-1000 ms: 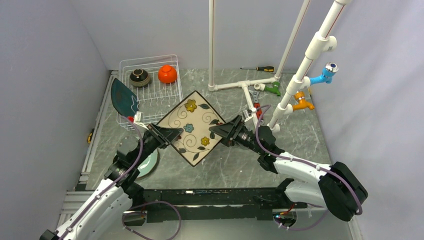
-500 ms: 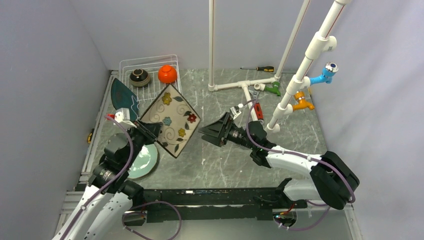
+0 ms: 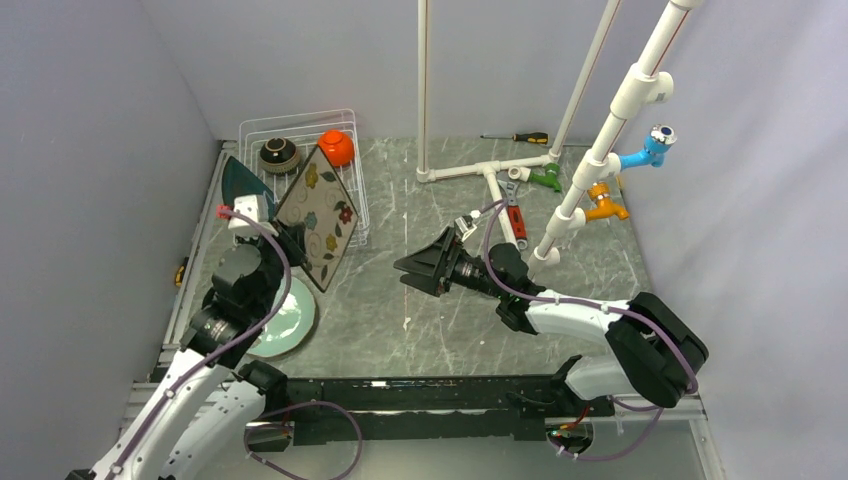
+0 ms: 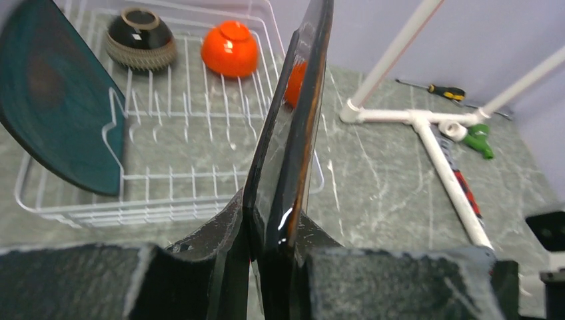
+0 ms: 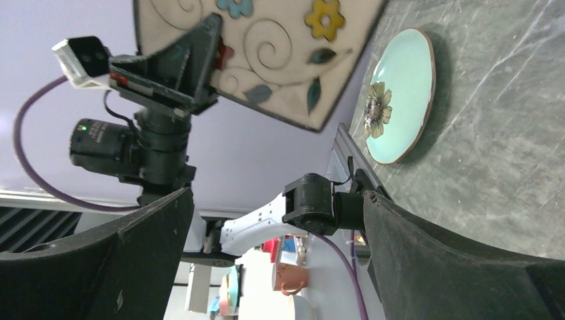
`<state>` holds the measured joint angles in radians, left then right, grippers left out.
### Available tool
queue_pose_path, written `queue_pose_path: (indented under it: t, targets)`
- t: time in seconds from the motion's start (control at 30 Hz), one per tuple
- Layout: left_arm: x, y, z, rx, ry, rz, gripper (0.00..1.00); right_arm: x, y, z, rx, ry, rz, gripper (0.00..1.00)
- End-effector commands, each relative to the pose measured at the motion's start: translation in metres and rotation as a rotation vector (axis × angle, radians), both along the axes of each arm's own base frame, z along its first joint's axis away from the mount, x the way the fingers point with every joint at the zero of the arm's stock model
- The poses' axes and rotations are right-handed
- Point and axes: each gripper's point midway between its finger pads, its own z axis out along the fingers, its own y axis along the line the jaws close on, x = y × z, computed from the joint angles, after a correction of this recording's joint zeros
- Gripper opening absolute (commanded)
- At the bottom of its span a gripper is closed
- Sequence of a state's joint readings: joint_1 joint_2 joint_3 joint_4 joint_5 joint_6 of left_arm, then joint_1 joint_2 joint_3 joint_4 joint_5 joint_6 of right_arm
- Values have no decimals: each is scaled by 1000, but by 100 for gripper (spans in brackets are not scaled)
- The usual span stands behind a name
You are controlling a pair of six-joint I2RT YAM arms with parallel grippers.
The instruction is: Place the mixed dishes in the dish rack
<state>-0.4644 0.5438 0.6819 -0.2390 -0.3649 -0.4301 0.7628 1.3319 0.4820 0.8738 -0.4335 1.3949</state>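
Now the left gripper (image 3: 293, 246) is clenched on the lower edge of the brown square floral plate (image 3: 322, 212). It holds the plate nearly on edge at the right side of the dish rack (image 3: 300, 121), which stands in the far left corner of the grey marbled table (image 3: 440, 330), between plain grey walls (image 3: 100, 150). Further right, near the table's middle, the right gripper (image 3: 413, 270) gapes wide with nothing between its fingers, well apart from the plate.

The rack (image 3: 305, 125) sits back left on the table (image 3: 450, 320), one plate (image 3: 292, 322) flat before it
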Motion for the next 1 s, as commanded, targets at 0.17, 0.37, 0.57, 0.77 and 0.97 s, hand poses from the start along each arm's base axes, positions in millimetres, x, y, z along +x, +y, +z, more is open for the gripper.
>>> queue_pose_path:
  t: [0.17,0.37,0.57,0.77,0.97]
  targets:
    - [10,44,195,-18,-568,260,0,-5,-1,4,24,-33,19,98]
    - [20,75,207,25,-653,390,0,-9,2,-2,38,-12,51,98]
    - [48,118,193,98,-664,512,0,-11,-1,-4,29,-11,43,97]
    - [67,127,168,180,-673,490,0,-11,-4,-5,14,-17,33,98]
    - [81,130,149,254,-669,451,0,-13,-5,-6,17,-11,36,97]
